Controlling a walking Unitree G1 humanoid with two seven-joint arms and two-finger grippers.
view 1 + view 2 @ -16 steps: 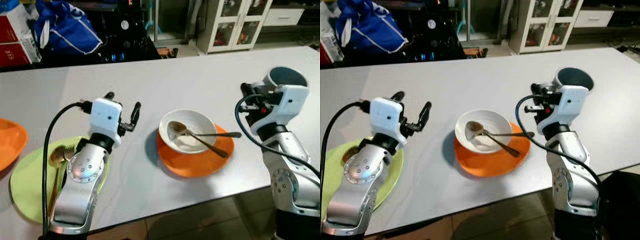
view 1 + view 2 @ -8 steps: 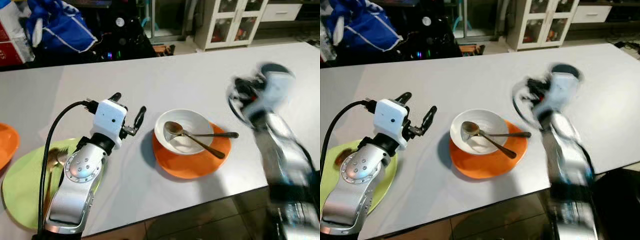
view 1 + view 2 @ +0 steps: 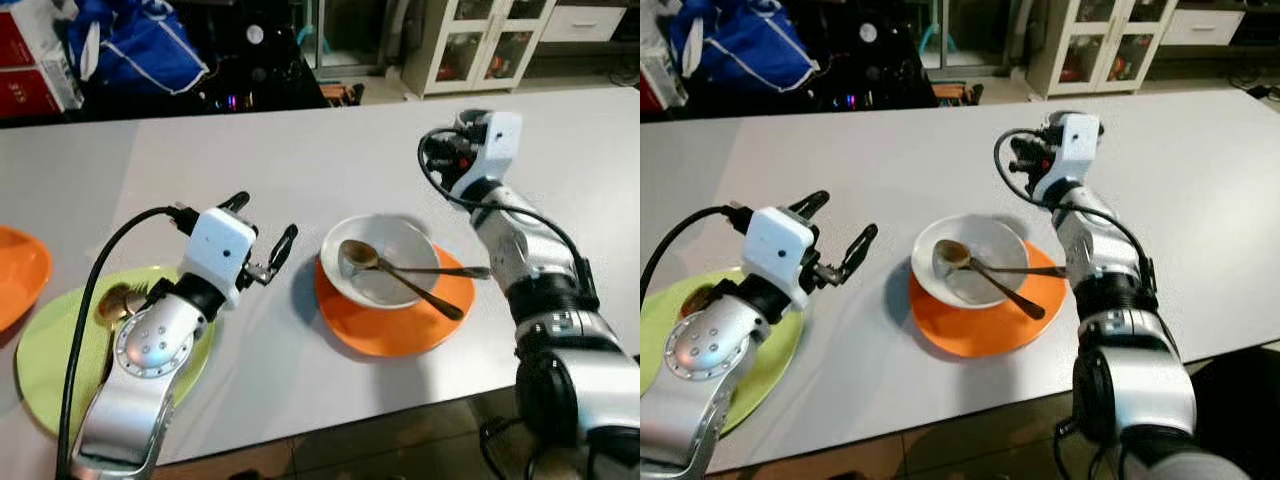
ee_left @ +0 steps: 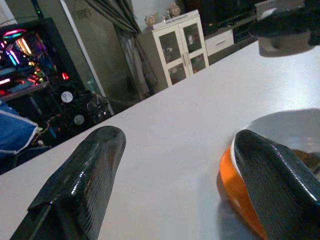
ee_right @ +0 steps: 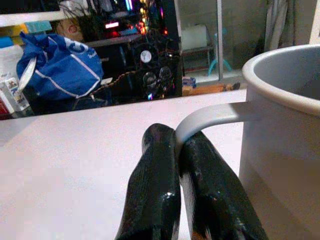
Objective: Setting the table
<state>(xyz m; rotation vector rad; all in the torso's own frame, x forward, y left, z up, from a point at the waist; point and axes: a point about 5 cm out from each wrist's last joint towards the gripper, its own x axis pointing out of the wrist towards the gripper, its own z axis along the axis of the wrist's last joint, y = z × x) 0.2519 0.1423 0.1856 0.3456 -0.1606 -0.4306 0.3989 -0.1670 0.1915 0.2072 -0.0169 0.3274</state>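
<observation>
Place setting partly laid — white bowl [image 3: 380,258] with spoon [image 3: 357,254] on orange plate [image 3: 395,318]; right gripper [image 5: 186,150] pinches mug [image 5: 287,120] handle, unplaced; left gripper [image 3: 263,238] spread, empty.

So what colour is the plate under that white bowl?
Orange. The plate under the bowl shows best in the left eye view.

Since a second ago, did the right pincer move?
Yes. The right pincer, shut on the mug handle, moved leftward and farther across the table, now beyond the white bowl.
</observation>
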